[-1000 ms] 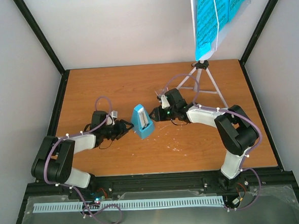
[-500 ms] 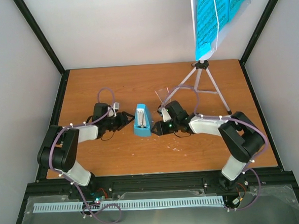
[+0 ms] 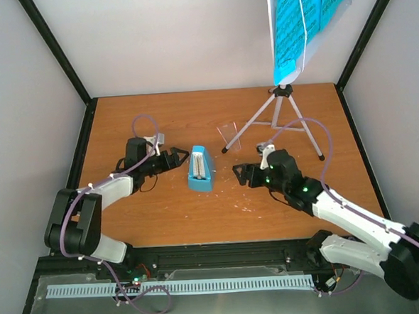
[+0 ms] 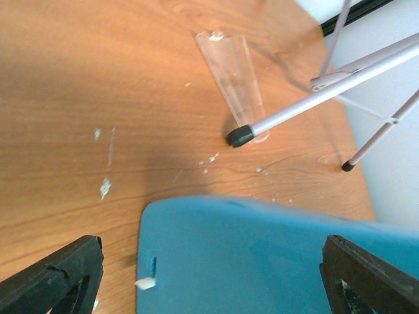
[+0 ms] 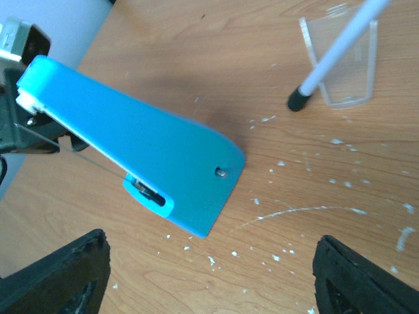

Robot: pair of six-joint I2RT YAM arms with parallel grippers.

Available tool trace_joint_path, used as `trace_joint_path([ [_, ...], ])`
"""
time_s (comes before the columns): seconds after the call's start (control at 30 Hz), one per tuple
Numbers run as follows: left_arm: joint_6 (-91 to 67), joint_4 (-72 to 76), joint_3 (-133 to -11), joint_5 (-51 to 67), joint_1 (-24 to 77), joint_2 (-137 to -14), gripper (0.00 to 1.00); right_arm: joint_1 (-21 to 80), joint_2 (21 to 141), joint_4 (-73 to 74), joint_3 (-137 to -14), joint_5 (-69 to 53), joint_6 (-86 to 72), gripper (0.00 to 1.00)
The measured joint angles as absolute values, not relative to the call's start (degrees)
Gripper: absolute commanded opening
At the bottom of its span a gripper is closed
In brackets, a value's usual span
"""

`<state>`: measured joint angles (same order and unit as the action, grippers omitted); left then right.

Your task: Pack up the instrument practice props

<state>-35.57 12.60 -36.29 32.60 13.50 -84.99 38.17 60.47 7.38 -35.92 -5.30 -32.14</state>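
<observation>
Metronome upright between both arms: left gripper just beside it, jaws spread, empty; right gripper farther off, likewise spread, empty.

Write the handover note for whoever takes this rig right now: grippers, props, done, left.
Left gripper: open, close beside the metronome on its left, holding nothing.
Right gripper: open, apart from the metronome on its right, holding nothing.
Props: metronome stands upright between the two grippers. Music stand is set up at the back right, with the sheet music on it.
Done: nothing packed.
Left: all three props. No container in view.
</observation>
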Motion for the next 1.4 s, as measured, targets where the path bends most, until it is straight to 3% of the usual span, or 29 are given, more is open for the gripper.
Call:
trace_joint_path([
  [0.2, -35.29, 12.58, -39.09, 36.93, 13.52, -84.55, 0.95, 38.17, 49.93, 8.19, -30.3, 1.48, -35.22, 0.97],
  [0.53, -39.2, 15.59, -42.83, 45.71, 13.56, -90.61, 0.95, 38.17, 44.73, 8.36, -27.66, 3.38, -37.74, 0.99],
  [1.4, -43.42, 20.62, -49.19, 53.78, 19.38, -103.28, 0.94, 38.17, 41.45, -2.85, -25.5, -12.53, -30.37, 1.0],
])
